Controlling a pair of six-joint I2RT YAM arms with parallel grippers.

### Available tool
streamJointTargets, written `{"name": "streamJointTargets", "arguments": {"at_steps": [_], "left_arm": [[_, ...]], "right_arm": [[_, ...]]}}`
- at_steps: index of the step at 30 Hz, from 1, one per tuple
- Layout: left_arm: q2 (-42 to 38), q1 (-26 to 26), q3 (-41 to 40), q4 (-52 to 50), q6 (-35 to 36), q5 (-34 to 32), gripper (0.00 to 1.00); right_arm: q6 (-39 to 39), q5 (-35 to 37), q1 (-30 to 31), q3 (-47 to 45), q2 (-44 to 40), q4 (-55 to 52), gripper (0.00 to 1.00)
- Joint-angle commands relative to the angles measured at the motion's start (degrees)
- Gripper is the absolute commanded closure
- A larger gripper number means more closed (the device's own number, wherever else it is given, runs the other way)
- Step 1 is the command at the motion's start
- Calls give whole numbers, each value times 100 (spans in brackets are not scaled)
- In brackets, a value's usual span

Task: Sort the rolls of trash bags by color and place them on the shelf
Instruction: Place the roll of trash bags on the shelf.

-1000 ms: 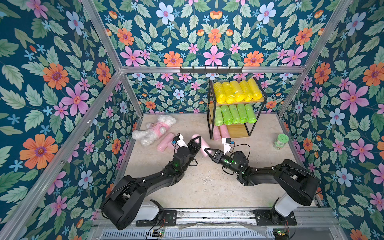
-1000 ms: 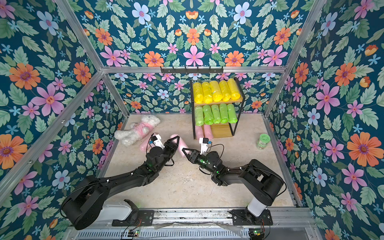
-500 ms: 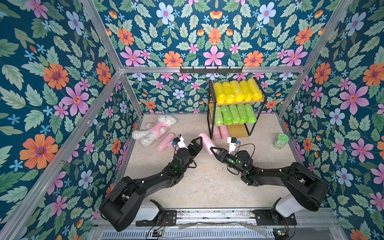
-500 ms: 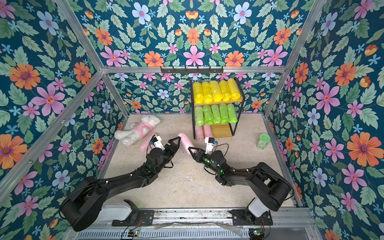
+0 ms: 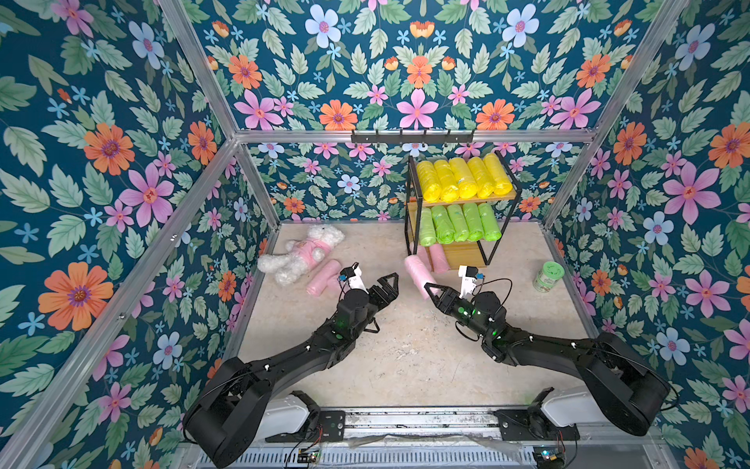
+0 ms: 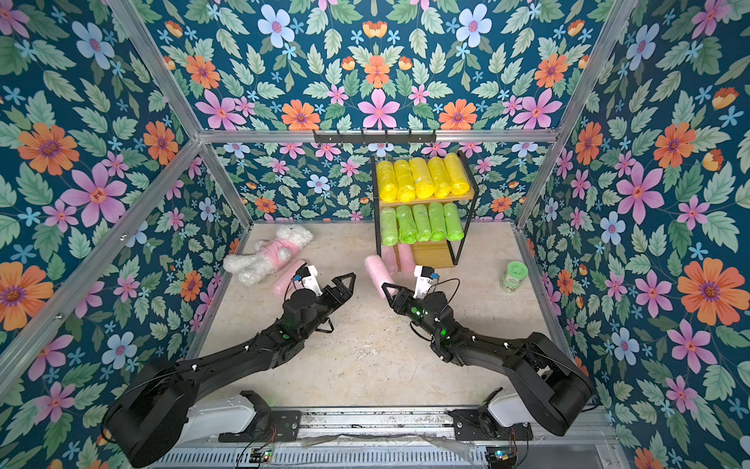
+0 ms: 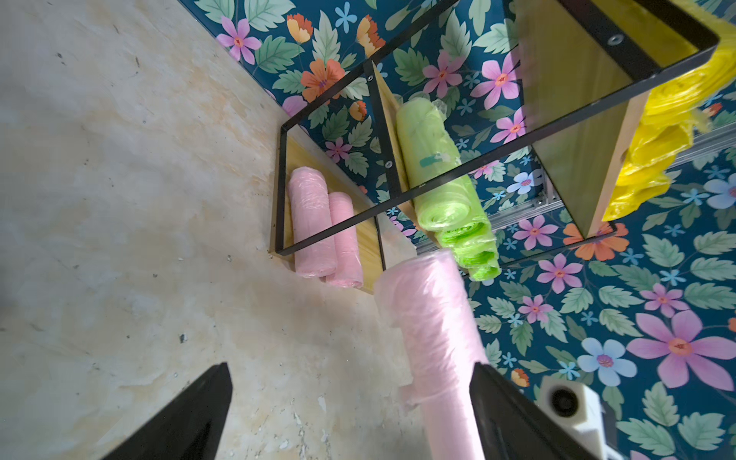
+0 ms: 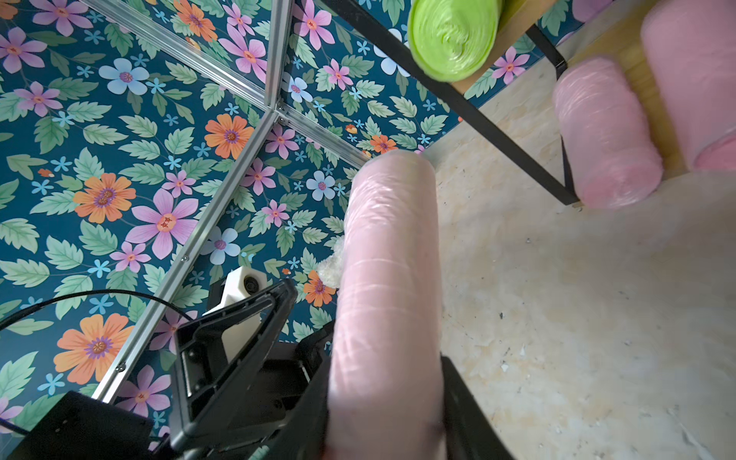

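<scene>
My right gripper [image 5: 431, 289] is shut on a pale pink roll [image 5: 417, 271] and holds it off the floor, just in front of the shelf [image 5: 410, 203]. In the right wrist view the roll [image 8: 388, 286] fills the shut jaws. My left gripper [image 5: 385, 284] stands open and empty, a little left of that roll; its fingers [image 7: 191, 414] are spread wide. The shelf carries yellow rolls [image 5: 462, 178] on top, green rolls [image 5: 454, 223] in the middle and two pink rolls [image 5: 436, 258] on the bottom board. Two more pink rolls lie on the floor.
A white plush toy [image 5: 300, 253] in a pink shirt lies at the back left, against one of the floor rolls. A green-lidded jar [image 5: 548, 276] stands near the right wall. Flowered walls close in the beige floor [image 5: 406, 357] on three sides.
The left gripper has opened and let go of the pink roll. The right gripper has taken it and carried it right and back, toward the shelf.
</scene>
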Motion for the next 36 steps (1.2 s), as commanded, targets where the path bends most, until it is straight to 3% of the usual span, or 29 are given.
{"name": "streamJointTargets", "arguments": {"at_steps": [1,11,15,26,36], "left_arm": [[-40,92,-1,-229,402,-32,1],[-510,748,-21,-777,1255,248,2],[-444,792,223,-884,1440,445,3],[-45,787,646,-1089,1579,747,4],[-89,787,739,-1231,1694,693,4]], "right_arm": [[-302,-127,-186,-6,-231,-316,75],[-697,-549,-964,-472,-910,-1468,76],[-782,-491,-1366,-648,-906,-1384,75],[-995,154,-2230,-211,410,165,75],[-993,198,-2308,713,1941,710,74]]}}
